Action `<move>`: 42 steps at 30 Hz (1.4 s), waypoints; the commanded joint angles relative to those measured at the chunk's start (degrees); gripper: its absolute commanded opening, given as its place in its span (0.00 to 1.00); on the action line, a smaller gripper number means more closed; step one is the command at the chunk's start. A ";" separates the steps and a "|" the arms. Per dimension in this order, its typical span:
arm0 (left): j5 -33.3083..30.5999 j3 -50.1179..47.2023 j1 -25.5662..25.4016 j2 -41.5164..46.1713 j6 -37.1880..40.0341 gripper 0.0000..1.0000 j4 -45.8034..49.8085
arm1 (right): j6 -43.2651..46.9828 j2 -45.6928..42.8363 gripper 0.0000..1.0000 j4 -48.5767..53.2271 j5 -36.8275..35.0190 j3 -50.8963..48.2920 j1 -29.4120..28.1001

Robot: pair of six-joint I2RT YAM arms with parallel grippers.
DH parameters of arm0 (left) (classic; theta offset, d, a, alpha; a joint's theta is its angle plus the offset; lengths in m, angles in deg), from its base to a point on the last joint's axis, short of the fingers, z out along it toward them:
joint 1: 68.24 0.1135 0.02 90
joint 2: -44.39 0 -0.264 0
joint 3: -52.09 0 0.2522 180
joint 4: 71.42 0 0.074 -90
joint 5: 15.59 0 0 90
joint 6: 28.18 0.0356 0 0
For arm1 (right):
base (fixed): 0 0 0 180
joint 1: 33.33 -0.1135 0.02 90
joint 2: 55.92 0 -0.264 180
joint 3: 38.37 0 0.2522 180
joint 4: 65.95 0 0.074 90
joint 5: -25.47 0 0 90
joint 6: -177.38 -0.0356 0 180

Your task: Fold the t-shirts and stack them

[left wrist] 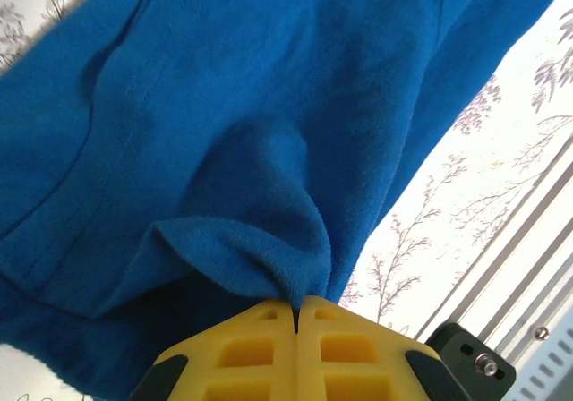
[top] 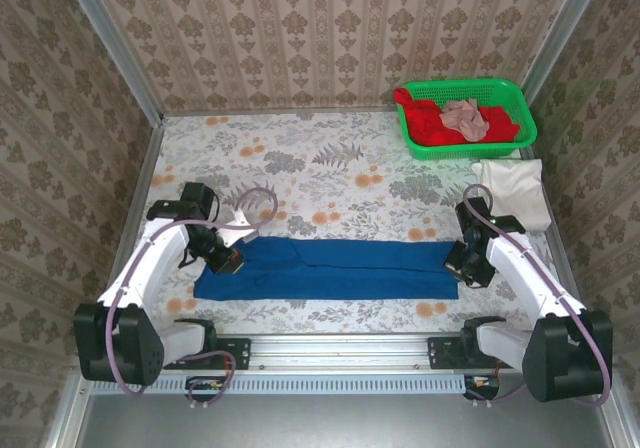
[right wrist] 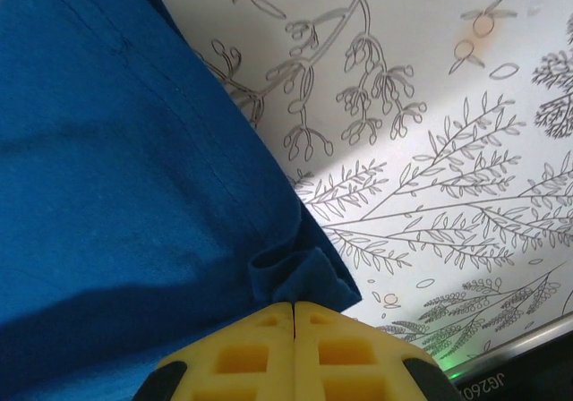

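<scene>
While arms crouch low, left claw (left wrist: 295, 307), right claw (right wrist: 294, 307) pinch blue t-shirt (top: 340, 268) ends.

White arms (top: 140, 268) with black joints (top: 112, 343), looping mauve cables (top: 258, 189) and yellow pocketed pincer fingers (left wrist: 251, 352).

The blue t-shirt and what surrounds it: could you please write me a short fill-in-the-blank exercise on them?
1. On the blue t-shirt, the fingers of the left gripper are ____.
2. The right gripper pinches the same shirt at its ____ end, seen from above.
3. The cream-white t-shirt lies just in front of a basket coloured ____.
Missing words: shut; right; green.
</scene>
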 commanded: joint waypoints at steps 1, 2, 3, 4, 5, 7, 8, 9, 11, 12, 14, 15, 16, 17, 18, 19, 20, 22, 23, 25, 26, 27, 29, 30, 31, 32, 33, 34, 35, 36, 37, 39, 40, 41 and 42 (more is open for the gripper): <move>-2.53 -1.12 1.12 -1.59 1.49 0.00 -1.72 | -2.21 1.07 0.00 -0.64 2.45 -1.54 0.10; -2.95 -1.23 1.37 -2.12 1.25 0.00 -2.21 | -2.39 1.25 0.00 -0.81 2.64 -1.73 0.10; -3.34 -1.39 1.46 -2.55 0.98 0.00 -2.48 | -2.56 1.31 0.00 -0.85 2.74 -1.90 0.11; -3.95 -1.56 1.56 -2.85 0.95 0.00 -2.92 | -2.67 1.45 0.00 -0.80 2.82 -2.04 0.10; -4.59 -1.81 1.65 -2.97 0.95 0.00 -3.22 | -2.83 1.54 0.00 -0.69 2.83 -2.08 0.10; -6.08 -2.22 1.79 -3.06 0.85 0.00 -4.28 | -3.15 1.54 0.00 -0.62 3.13 -2.26 0.11; -6.40 -2.47 1.94 -3.06 0.70 0.00 -4.70 | -3.34 1.54 0.00 -0.53 3.27 -2.40 0.10; -6.67 -2.57 2.01 -3.14 0.82 0.00 -5.09 | -3.45 1.60 0.00 -0.66 3.57 -2.43 0.10; -6.88 -2.90 2.12 -3.53 1.03 0.00 -5.45 | -3.79 1.70 0.00 -0.67 4.01 -2.61 0.10; -6.91 -3.04 2.10 -3.79 1.12 0.00 -5.52 | -3.87 1.71 0.00 -0.63 4.15 -2.65 0.10; -6.82 -3.69 2.10 -3.96 1.21 0.01 -5.67 | -3.82 1.80 0.00 -0.76 4.35 -2.67 0.10; -6.72 -4.08 2.09 -4.02 1.29 0.07 -5.72 | -3.68 1.80 0.00 -0.53 4.33 -2.48 0.10; -6.80 -4.38 2.10 -4.11 1.23 0.18 -5.80 | -3.44 1.69 0.03 -0.24 4.21 -2.08 0.10; -6.68 -4.59 2.16 -4.04 1.05 0.23 -5.81 | -3.20 1.51 0.11 0.01 4.11 -1.59 0.10; -6.23 -4.74 2.10 -4.00 0.95 0.28 -5.67 | -2.74 1.09 0.21 0.18 4.00 -0.98 0.10; -5.85 -4.77 2.12 -3.89 0.69 0.36 -5.76 | -2.40 0.46 0.32 0.34 3.61 -0.28 0.10; -5.56 -4.65 2.10 -3.73 0.44 0.49 -5.80 | -2.19 -0.17 0.39 0.64 2.98 0.49 0.08; -5.69 -3.93 2.14 -3.59 -1.44 0.65 -6.85 | -1.45 -1.92 0.49 0.49 1.30 2.55 0.00; -6.46 -3.12 2.11 -3.51 -3.57 0.71 -7.87 | -0.91 -2.51 0.52 -0.08 0.86 3.27 0.01; -5.88 -0.52 1.89 -3.56 -8.05 0.78 -9.52 | 0.64 -3.20 0.59 -2.29 1.21 4.75 -0.06; -6.26 0.81 1.50 -3.66 -11.27 0.81 -10.96 | 1.60 -3.00 0.61 -3.63 2.06 5.29 -0.26; -6.95 2.28 0.96 -4.05 -15.78 0.84 -12.74 | 2.49 -2.58 0.64 -5.06 2.65 5.91 -0.85; -7.63 4.93 -0.55 -5.08 -23.12 0.86 -15.37 | 4.45 -1.46 0.66 -8.87 4.50 6.68 -2.30; -9.05 6.00 -1.72 -5.69 -27.66 0.89 -16.99 | 5.01 -0.70 0.66 -10.38 4.93 7.10 -3.25; -10.97 6.94 -3.11 -6.31 -33.27 0.94 -18.35 | 5.41 0.46 0.67 -12.09 4.98 7.55 -4.55; -12.30 7.60 -4.20 -6.56 -37.92 0.97 -19.39 | 5.99 1.36 0.67 -13.73 5.47 7.86 -5.74; -13.60 8.00 -5.45 -6.64 -43.81 0.99 -20.64 | 6.37 2.59 0.68 -15.13 5.77 8.34 -7.23; -14.82 7.76 -6.61 -6.37 -49.43 0.99 -21.92 | 6.66 3.90 0.68 -16.28 5.66 8.98 -8.94; -15.61 7.17 -7.29 -5.88 -53.70 0.99 -22.68 | 7.16 5.35 0.68 -17.45 5.97 9.55 -10.47; -17.13 6.20 -7.80 -5.06 -59.93 0.98 -23.11 | 7.88 7.08 0.69 -18.32 6.30 10.66 -12.30; -18.07 4.70 -8.04 -4.12 -65.70 0.97 -23.21 | 8.68 8.59 0.69 -18.88 6.25 11.75 -14.14; -18.63 0.78 -8.14 -1.57 -75.19 0.92 -23.81 | 10.60 12.19 0.70 -19.71 6.90 13.83 -17.29; -18.51 -1.72 -8.10 -0.16 -79.51 0.89 -24.38 | 11.45 14.15 0.70 -19.88 7.00 15.01 -18.79; -18.31 -3.84 -8.10 1.12 -82.93 0.85 -24.94 | 12.22 15.80 0.70 -20.00 7.04 16.01 -20.01; -17.71 -6.53 -8.00 2.23 -86.73 0.81 -25.93 | 12.82 18.53 0.70 -19.85 6.96 17.10 -21.14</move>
